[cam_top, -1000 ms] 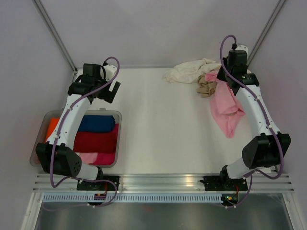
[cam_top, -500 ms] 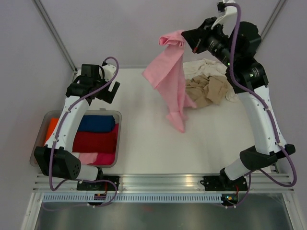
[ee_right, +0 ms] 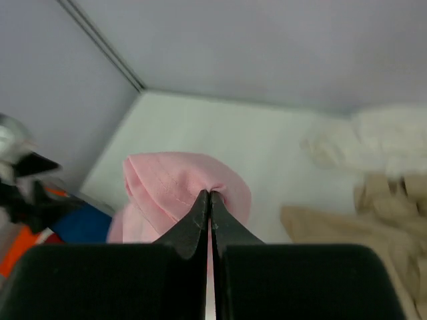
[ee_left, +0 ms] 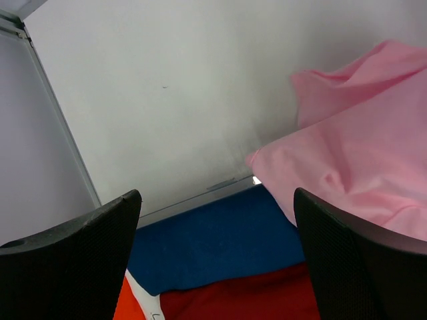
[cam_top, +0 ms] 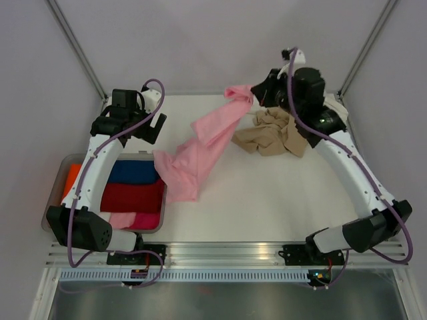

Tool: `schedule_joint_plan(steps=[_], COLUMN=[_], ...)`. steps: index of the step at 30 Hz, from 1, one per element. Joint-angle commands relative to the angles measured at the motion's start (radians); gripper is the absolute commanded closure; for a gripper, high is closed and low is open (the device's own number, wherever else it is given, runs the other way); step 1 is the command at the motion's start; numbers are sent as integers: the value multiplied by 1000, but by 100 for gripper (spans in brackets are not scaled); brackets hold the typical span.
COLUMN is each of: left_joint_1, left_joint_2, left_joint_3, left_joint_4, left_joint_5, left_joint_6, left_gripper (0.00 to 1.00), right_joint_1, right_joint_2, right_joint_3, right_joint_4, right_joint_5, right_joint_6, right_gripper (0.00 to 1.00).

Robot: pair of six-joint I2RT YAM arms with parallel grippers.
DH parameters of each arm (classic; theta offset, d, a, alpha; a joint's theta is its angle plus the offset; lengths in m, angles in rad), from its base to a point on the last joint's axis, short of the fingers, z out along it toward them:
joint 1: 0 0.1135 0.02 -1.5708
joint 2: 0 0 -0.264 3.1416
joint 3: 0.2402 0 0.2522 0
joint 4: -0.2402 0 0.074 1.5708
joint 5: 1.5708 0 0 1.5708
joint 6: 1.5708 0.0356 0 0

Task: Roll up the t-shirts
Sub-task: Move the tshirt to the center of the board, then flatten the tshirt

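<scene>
the step in hand looks like laying out. the right gripper (cam_top: 259,92) is pinched tight on an edge of the pink t-shirt (cam_top: 200,143). the shirt trails from far centre toward the near left, its low end overlapping the tray (cam_top: 113,156). the left gripper (cam_top: 155,128) hangs wide and empty over the tray's far side. the tan t-shirt (cam_top: 270,137) lies crumpled far right. next, the pink one likely needs flattening mid-table, off the tray.

I note the pink t-shirt (cam_top: 200,143) strung diagonally across mid-table, from the raised right gripper (cam_top: 253,93) down over the tray (cam_top: 163,220) rim, barring any crossing there. The tan t-shirt (cam_top: 267,137) fills the far right. The bare table (cam_top: 267,200) at front-centre is passable.
</scene>
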Motion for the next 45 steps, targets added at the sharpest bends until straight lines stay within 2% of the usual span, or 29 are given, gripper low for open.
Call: schedule_joint_plan(steps=[1,3,4,5,7,8,11,12,13,14,15,16,18,20,25,29,31,32,34,35,36,37,40,41,42,43,45], left_joint_1=[1,1,1,0,0,0,0,0,0,1,1,1,0,0,0,1,0,0,0,0,-2,-2,-9,-15,-38,-58,-154], left_joint_2=[-22,-14,-8,-3,-2,-3,-14,-17,-17,-15,-14,-12,-6,-3,0,-2,1,4,9,11,11,12,24,31,44,55,103], left_joint_3=[16,19,22,22,25,24,14,11,11,8,8,8,10,5,4,8,11,10,16,19,20,22,28,33,37,43,42], left_joint_4=[0,-1,-1,-1,-1,-3,-1,-1,-1,-3,-1,-1,-1,-3,-4,-4,-6,-7,-11,-11,-9,-14,-29,-41,-52,-63,-89], left_joint_5=[15,37,44,47,44,44,38,41,41,41,39,36,35,36,24,-24,-33,-36,-39,-30,-24,-15,15,69,85,93,53], left_joint_6=[29,27,23,21,21,23,26,29,27,26,26,26,24,26,30,39,38,35,29,29,29,35,39,42,46,58,78], left_gripper=[1,1,1,1,1,1,1,1,1,1,1,1,1,1,1,1,1,1,1,1,1,1,3,4,5,6,7], right_joint_1=[-2,-2,-2,-2,-13,-26,-159,-228,-256,-273,-287,-287,-287,-287,-295,-382,-417,-451,-476,-499,-508,-520,-536,-528,-522,-514,-482], right_joint_2=[2,54,91,169,238,240,210,203,214,229,252,302,350,422,599,725,833,882,1049,1097,1151,1153,1041,1000,919,879,756], right_joint_3=[-274,-340,-344,-335,-338,-356,-469,-521,-538,-545,-542,-523,-513,-488,-321,-126,65,265,497,684,739,767,658,558,516,480,365], right_joint_4=[-61,-86,-172,-219,-274,-253,-128,-67,-40,-26,-24,-24,-6,34,45,45,8,-88,-217,-318,-337,-339,-236,-180,-169,-170,-186], right_joint_5=[112,6,12,38,140,168,141,141,112,105,98,61,30,-19,28,127,160,200,240,252,240,224,147,141,75,73,88], right_joint_6=[21,-32,-46,-63,-63,-24,110,128,136,136,121,104,98,104,182,300,351,357,359,365,369,371,319,272,244,218,127], right_gripper=[100,85,57,46,30,30,37,52,58,65,79,86,97,100,100,98,98,98,98,98,98,98,97,93,91,89,77])
